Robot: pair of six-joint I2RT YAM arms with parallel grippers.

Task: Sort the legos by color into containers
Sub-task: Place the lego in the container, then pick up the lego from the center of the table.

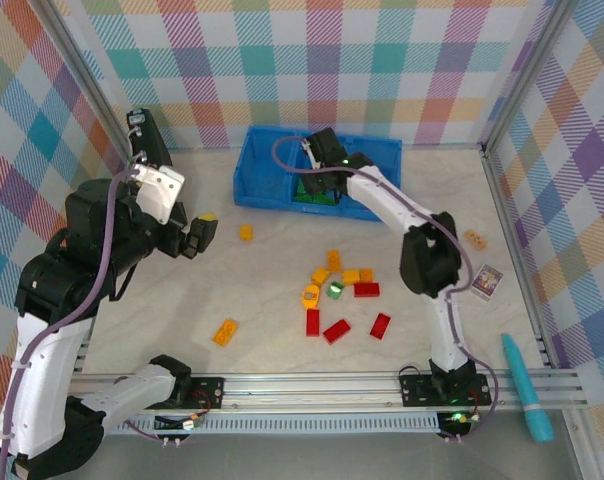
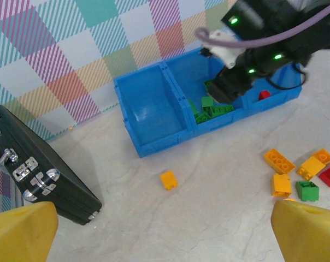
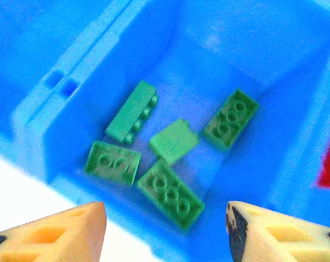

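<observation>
Pale marbled tabletop (image 1: 272,290) ran between checked pastel walls (image 1: 402,60). Five green legos (image 3: 170,194) lay in the middle compartment (image 3: 225,38) of the blue bin (image 1: 254,190). Most lay studs down, one lay on its side, and one showed a smooth face. A red lego (image 3: 328,164) sat in the compartment just to the right of them. The right gripper (image 3: 165,224) hung directly above the green pile. Its yellow fingers (image 3: 56,232) were spread well apart with nothing between them.

On the table in front of the bin lay a cluster of loose legos (image 1: 351,276). Yellow-orange ones sat toward the bin, a green lego (image 1: 334,290) was in the middle, and four red legos (image 1: 336,331) lay nearer the arm bases. A single yellow lego (image 1: 246,232) sat apart, near the bin's left end. An orange lego (image 1: 225,332) lay farther toward the bases on the left.

The left gripper (image 1: 200,232) hovered just left of that single yellow lego, with its jaws as wide as they went and holding nothing. A black case (image 2: 45,169) stood left of the bin by the wall. On the right side lay a tan brick (image 1: 475,238) and, near it, a printed card (image 1: 488,281). A teal tool (image 1: 527,388) rested at the near right corner.
</observation>
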